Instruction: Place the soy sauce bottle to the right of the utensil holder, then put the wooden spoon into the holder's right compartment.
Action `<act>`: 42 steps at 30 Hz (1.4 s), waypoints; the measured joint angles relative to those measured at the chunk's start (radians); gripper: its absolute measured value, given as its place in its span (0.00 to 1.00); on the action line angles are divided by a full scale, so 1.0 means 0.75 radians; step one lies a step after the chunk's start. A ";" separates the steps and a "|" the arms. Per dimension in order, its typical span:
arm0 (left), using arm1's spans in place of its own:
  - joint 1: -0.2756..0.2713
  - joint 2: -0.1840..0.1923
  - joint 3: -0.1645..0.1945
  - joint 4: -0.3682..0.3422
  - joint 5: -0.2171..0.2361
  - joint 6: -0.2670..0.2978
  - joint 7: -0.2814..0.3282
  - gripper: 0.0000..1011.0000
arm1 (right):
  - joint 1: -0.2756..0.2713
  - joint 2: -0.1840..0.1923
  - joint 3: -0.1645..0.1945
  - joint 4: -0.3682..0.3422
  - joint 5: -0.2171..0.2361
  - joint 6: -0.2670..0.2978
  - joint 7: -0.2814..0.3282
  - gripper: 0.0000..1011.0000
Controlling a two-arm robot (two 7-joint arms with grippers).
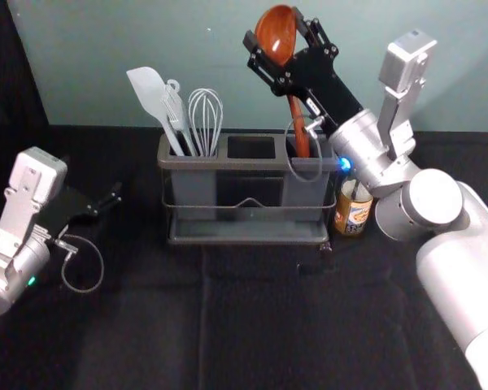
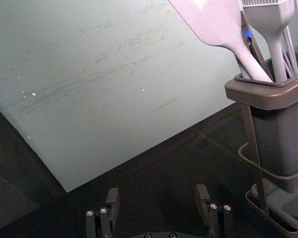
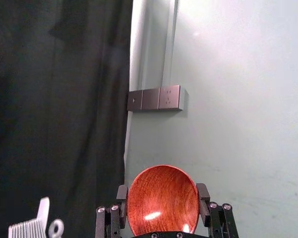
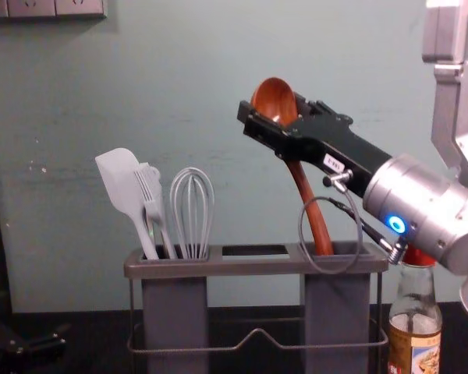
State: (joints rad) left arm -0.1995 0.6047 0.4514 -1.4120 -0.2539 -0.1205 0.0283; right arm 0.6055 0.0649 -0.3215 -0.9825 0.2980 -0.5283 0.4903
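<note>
We locate the grey rectangular utensil holder (image 1: 248,164). Left end effector (image 1: 112,197): parked wide open, apart from its left edge. Right end effector (image 1: 275,29): above its right rim. Red-capped glass soy sauce bottle (image 4: 416,351): just beside that rim. Brown wooden spoon (image 4: 311,204): bowl clamped there, handle in right compartment.

Wooden spoon (image 4: 272,95) in right gripper (image 4: 271,118), handle (image 4: 318,224) in holder (image 4: 253,267), bottle (image 4: 414,302) alongside

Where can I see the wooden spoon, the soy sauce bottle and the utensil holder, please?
Wooden spoon (image 4: 273,98): chest view, on its bowl.
Soy sauce bottle (image 4: 402,352): chest view, on its label.
Utensil holder (image 1: 244,164): head view, on its top rim's front.
</note>
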 joint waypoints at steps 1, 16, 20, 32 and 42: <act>0.000 0.000 0.000 0.000 0.000 0.000 0.000 0.99 | -0.006 0.001 0.002 0.005 -0.003 -0.005 0.002 0.83; 0.000 0.000 0.000 0.000 0.000 0.000 0.000 0.99 | -0.074 0.016 0.022 -0.014 -0.017 -0.017 0.015 0.83; 0.000 0.000 0.000 0.000 0.000 0.000 0.000 0.99 | -0.090 0.020 0.027 -0.026 -0.015 -0.018 0.017 0.83; 0.000 0.000 0.000 0.000 0.000 0.000 0.000 0.99 | -0.117 0.024 0.037 -0.037 -0.011 -0.027 0.022 0.83; 0.000 0.000 0.000 0.000 0.000 0.000 0.000 0.99 | -0.126 0.026 0.045 -0.046 0.001 -0.031 0.029 0.92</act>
State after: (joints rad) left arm -0.1995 0.6047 0.4514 -1.4120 -0.2539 -0.1205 0.0283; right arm 0.5107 0.0841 -0.2874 -1.0173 0.2989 -0.5518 0.5118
